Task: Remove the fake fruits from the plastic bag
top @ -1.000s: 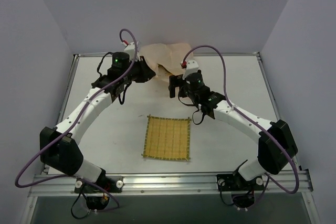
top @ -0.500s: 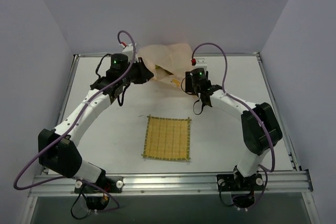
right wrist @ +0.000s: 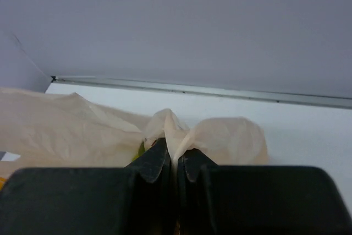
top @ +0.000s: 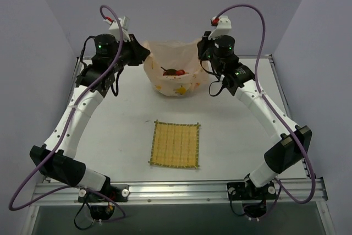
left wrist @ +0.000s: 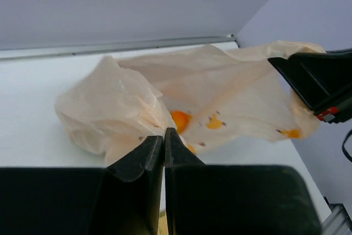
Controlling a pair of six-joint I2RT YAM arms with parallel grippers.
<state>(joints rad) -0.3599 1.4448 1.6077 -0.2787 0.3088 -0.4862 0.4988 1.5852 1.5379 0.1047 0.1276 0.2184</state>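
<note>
We see the plastic bag (top: 172, 81) held up between the two arms at the far middle of the table (top: 110, 130), at 12 o'clock in the top view. The left gripper (top: 145, 57) has its fingers pressed together on the film at the bag's 9 o'clock rim. In the left wrist view the jaws of the left gripper (left wrist: 164, 137) show no gap, with a fold of the bag between them. The right gripper (top: 200, 53) pinches the rim at 3 o'clock in the same way. In its own view the right gripper (right wrist: 173, 159) has the tips closed, and a small peak of film rises from them.

The bag is stretched between the two holds, so its long axis runs from 9 to 3 o'clock. Its mouth opens upward toward the top camera. Through the mouth we see the fake fruits (top: 175, 72) as a dark red and green shape low inside. We cannot tell which fruit it is.

The back wall (top: 176, 9) and the far table edge are just behind the bag. Toward 6 o'clock there is bare table, and then the yellow mat (top: 175, 145), well apart from the bag. Bare surface lies also at 9 and 3 o'clock, under the arms.
</note>
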